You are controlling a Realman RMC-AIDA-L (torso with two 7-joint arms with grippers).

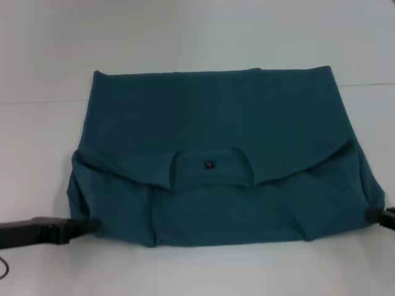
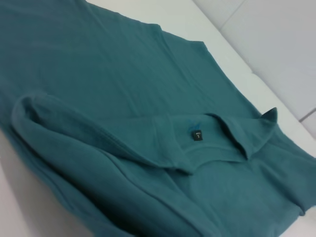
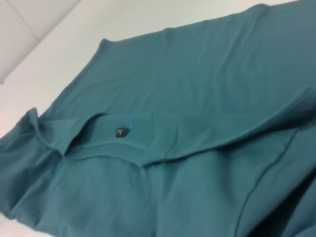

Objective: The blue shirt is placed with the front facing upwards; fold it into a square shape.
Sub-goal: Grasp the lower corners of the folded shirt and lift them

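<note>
The blue shirt (image 1: pixel 216 123) lies spread on the white table, plain teal side up. Its collar end is folded over toward me, so the neck opening and small dark label (image 1: pixel 210 164) sit in the middle of the near half. The label also shows in the left wrist view (image 2: pixel 196 135) and the right wrist view (image 3: pixel 120 132). My left gripper (image 1: pixel 91 226) is low above the table at the shirt's near left corner, its tip closed on the cloth. At the near right corner, my right gripper (image 1: pixel 374 214) holds the shirt's edge, mostly outside the head view.
The white table (image 1: pixel 197 271) extends on all sides of the shirt. A seam line (image 1: pixel 37 100) crosses the surface beneath the shirt's far part. A thin dark cable (image 1: pixel 4 268) shows at the lower left.
</note>
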